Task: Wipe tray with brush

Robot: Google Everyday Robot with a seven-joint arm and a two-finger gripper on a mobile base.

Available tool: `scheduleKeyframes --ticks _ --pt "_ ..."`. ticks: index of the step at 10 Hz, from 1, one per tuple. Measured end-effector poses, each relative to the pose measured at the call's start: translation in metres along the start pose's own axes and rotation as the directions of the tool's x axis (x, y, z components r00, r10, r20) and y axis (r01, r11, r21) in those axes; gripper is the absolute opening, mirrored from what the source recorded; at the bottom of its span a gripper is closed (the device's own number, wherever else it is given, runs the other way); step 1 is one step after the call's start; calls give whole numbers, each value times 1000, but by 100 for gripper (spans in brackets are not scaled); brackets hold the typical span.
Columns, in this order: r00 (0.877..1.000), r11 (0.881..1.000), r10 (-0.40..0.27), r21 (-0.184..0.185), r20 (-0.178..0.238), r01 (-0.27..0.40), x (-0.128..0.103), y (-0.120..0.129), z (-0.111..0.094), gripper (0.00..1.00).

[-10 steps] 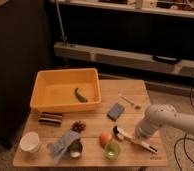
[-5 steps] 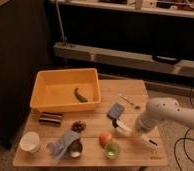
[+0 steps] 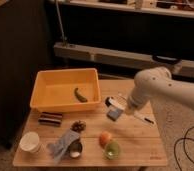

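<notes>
The yellow-orange tray (image 3: 49,104) stands at the table's back left, with a small green item (image 3: 80,95) lying inside it. My gripper (image 3: 124,108) hangs just right of the tray's near right corner, shut on the brush (image 3: 144,118). The brush's white-and-black head (image 3: 110,102) points toward the tray, and its dark handle tip sticks out to the right under the white arm (image 3: 155,87). The brush is held well above the tabletop, over the small blue pad (image 3: 113,115).
On the front of the wooden table (image 3: 140,150) sit a white cup (image 3: 30,141), a dark bar (image 3: 51,119), a grey-blue cloth (image 3: 61,144), a metal cup (image 3: 76,149), an orange fruit (image 3: 105,138) and a green bowl (image 3: 111,150). A shelf unit stands behind.
The arm has swung from the table's front right toward the tray. The brush has come off the table with the gripper, its head now near the blue pad.
</notes>
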Motion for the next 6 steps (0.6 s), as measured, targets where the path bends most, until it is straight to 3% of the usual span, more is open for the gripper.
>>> scheduleKeyframes --ticks 3,6 --pt "999 998 -39 41 -16 39 -87 -13 -20 0" --pt "997 997 -71 40 -24 72 -155 -16 -13 0"
